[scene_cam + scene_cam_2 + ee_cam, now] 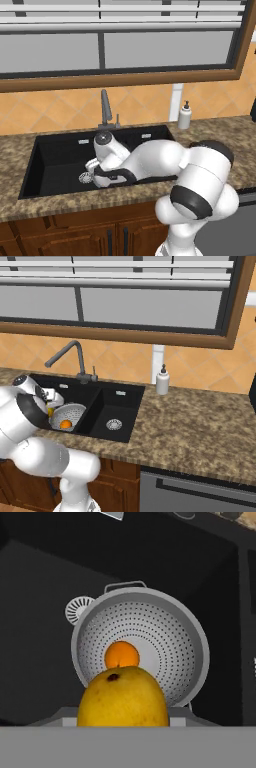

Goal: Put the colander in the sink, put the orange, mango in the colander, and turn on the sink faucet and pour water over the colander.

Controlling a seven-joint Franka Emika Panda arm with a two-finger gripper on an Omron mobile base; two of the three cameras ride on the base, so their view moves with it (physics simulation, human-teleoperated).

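The silvery perforated colander (165,624) sits in the left basin of the black sink (45,567), with the orange (121,655) resting at its bottom. The yellow-green mango (123,698) hangs just above the colander's near rim, and it covers my fingertips in the hand view. My gripper (50,406) is shut on the mango (50,412), low inside the basin over the colander (75,412). The dark faucet (65,353) stands behind the sink, its spout reaching out over the left basin.
A round silver drain (77,608) lies beside the colander. The right basin has its own drain (114,424). A white soap dispenser (162,380) stands on the granite counter (200,426) right of the sink. My arm stretches across the sink's front edge.
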